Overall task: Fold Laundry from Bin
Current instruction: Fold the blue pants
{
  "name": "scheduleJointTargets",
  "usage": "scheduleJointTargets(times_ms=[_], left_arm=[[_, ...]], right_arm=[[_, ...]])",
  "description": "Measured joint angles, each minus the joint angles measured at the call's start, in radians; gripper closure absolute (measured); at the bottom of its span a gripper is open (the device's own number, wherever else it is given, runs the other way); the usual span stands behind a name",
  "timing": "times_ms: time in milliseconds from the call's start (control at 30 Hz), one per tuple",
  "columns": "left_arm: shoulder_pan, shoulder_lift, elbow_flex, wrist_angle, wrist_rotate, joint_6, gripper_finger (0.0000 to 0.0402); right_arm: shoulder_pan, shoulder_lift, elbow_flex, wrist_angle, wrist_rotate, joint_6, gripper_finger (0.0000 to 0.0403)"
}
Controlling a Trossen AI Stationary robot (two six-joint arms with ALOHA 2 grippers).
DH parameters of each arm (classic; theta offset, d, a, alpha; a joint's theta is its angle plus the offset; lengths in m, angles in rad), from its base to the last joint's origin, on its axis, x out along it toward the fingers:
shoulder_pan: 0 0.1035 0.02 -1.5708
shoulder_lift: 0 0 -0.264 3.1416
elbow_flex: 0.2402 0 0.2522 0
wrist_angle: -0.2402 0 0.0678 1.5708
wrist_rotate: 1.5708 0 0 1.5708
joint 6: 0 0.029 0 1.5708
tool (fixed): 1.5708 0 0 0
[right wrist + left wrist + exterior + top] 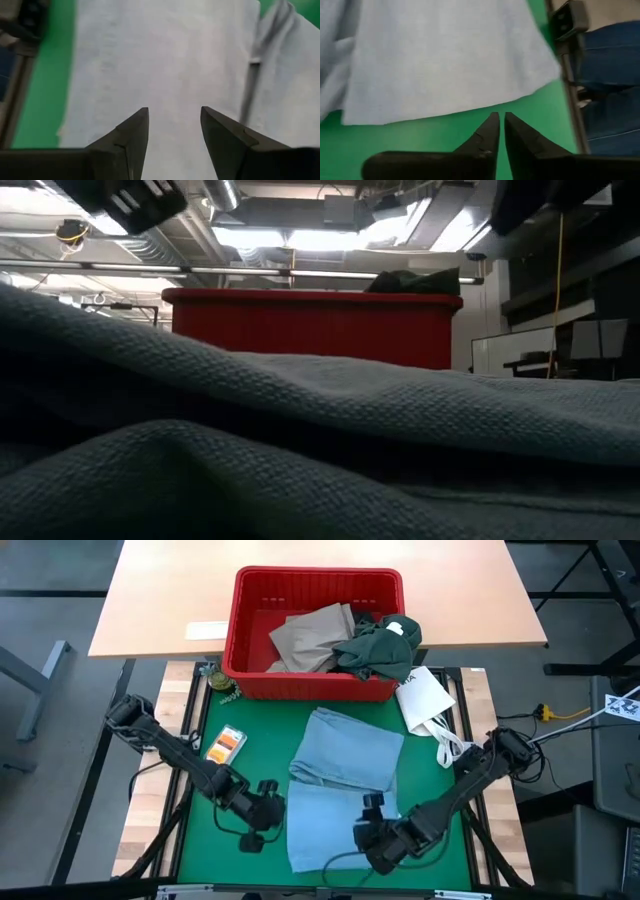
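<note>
Green mat (200, 790) under light blue garment (340, 780).

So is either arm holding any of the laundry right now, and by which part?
Nothing is held. The left gripper is just off the light blue garment over bare mat; the right gripper hangs open above it.

Even, bright overhead light on the table. In the low view, ceiling lights (300, 238) glare and near cloth (300, 450) lies dim, shadowed. Left wrist view shows motion blur.
</note>
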Motion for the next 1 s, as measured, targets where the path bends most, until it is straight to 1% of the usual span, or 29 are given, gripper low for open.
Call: scheduleJointTargets(times_ms=[133, 267, 333, 400, 533, 667, 800, 900, 1000], left_arm=[[-0.028, 0.0, 0.0, 0.019, 0.005, -0.051, 0.0327], [-0.05, 0.0, 0.0, 0.05, 0.004, -0.056, 0.0279], [-0.066, 0.0, 0.0, 0.078, 0.015, -0.056, 0.0257], [-0.082, 0.005, 0.0, 0.117, 0.031, -0.056, 0.0237], [-0.117, 0.017, 0.001, 0.189, 0.024, -0.055, 0.0207], [-0.149, 0.055, 0.002, 0.243, 0.002, -0.047, 0.0193], [-0.173, 0.103, 0.002, 0.28, -0.002, -0.024, 0.0191], [-0.181, 0.132, 0.002, 0.295, -0.008, -0.008, 0.0191], [-0.183, 0.147, 0.001, 0.296, -0.03, 0.006, 0.0191]], right_arm=[[0.024, 0.0, 0.0, 0.027, 0.0, 0.0, 0.0221], [0.028, 0.0, 0.0, 0.038, -0.003, 0.001, 0.0221], [0.028, 0.0, 0.0, 0.06, -0.022, 0.0, 0.0221], [0.028, 0.0, 0.0, 0.085, -0.047, -0.001, 0.0221], [0.027, 0.0, 0.0, 0.101, -0.061, 0.0, 0.0215], [0.027, 0.0, 0.0, 0.1, -0.062, 0.0, 0.0187], [0.027, 0.0, 0.0, 0.101, -0.07, 0.002, 0.0153], [0.034, 0.0, 0.0, 0.111, -0.075, 0.002, 0.0137], [0.051, 0.009, 0.0, 0.152, -0.131, 0.013, 0.0131]])
